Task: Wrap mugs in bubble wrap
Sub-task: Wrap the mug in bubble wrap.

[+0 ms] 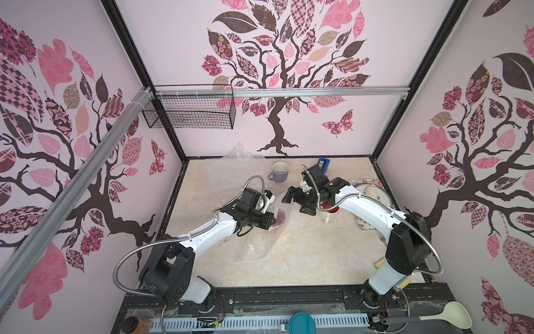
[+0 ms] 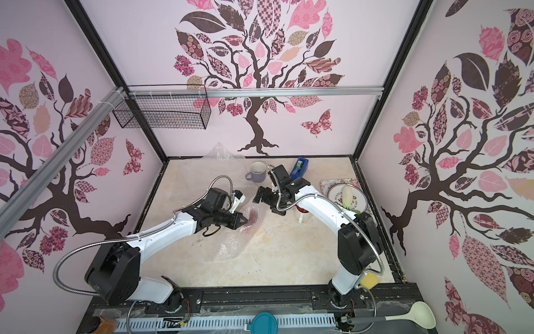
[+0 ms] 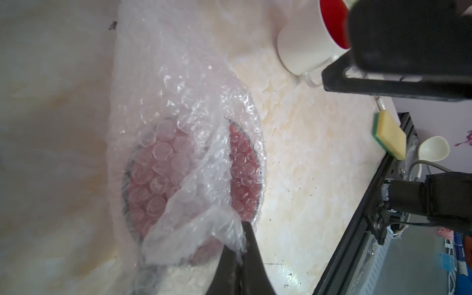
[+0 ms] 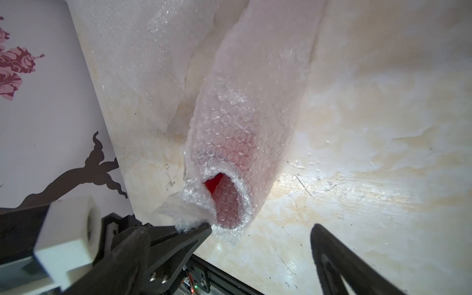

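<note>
On the marbled desk (image 1: 318,254), left claw (image 3: 241,228) clamps the bubble wrap (image 3: 194,102) rolled round the red mug (image 3: 158,173) just ahead. Right claw (image 1: 297,202), apart, hovers opposite. Wrapping looks midway; next, probably tuck the open end.

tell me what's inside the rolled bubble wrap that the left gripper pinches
A red mug: red shows through the bubble wrap and bare at its open end. Its handle and full shape are covered.
</note>
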You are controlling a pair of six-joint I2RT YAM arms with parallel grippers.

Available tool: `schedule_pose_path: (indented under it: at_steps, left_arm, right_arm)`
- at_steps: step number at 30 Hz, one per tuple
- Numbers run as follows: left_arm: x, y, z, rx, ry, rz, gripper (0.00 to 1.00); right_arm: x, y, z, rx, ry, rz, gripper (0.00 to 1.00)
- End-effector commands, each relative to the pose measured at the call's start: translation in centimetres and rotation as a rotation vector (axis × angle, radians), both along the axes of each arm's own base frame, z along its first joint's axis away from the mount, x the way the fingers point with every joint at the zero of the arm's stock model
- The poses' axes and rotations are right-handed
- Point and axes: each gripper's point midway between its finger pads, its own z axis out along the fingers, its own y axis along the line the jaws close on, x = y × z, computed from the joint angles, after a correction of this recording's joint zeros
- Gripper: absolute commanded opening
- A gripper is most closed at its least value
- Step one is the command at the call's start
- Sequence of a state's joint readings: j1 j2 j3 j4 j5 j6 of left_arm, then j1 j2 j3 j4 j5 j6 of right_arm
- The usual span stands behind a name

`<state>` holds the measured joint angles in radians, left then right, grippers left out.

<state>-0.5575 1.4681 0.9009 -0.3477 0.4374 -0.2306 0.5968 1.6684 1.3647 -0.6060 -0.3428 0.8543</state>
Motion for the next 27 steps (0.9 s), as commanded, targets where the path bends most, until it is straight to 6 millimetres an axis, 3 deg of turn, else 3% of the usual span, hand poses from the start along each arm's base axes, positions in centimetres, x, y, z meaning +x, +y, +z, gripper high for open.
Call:
schedule_pose_path:
  at_steps: [1, 7, 18, 23, 27]
  left_arm:
    - [-0.1, -0.4, 0.0, -0.019, -0.029, -0.031, 0.1]
    - [-0.9, -1.7, 0.5, -0.101, -0.009, -0.084, 0.23]
    - [-1.2, -2.3, 0.1, -0.129, 0.013, -0.11, 0.26]
    - [-1.2, -2.4, -0.1, -0.127, 0.016, -0.117, 0.26]
    - [-0.3, -2.4, 1.3, -0.133, -0.023, -0.09, 0.26]
  right_arm:
    - [-1.3, 2.2, -0.2, 0.038, 0.028, 0.056, 1.0]
    - [-2.3, 2.1, -2.5, -0.009, 0.081, 0.059, 1.0]
    - [-2.3, 2.3, -5.3, -0.049, 0.111, 0.068, 0.99]
    - [-2.2, 1.8, -8.1, -0.133, 0.132, 0.067, 0.99]
    - [-2.4, 0.6, -12.8, -0.255, 0.179, 0.059, 0.95]
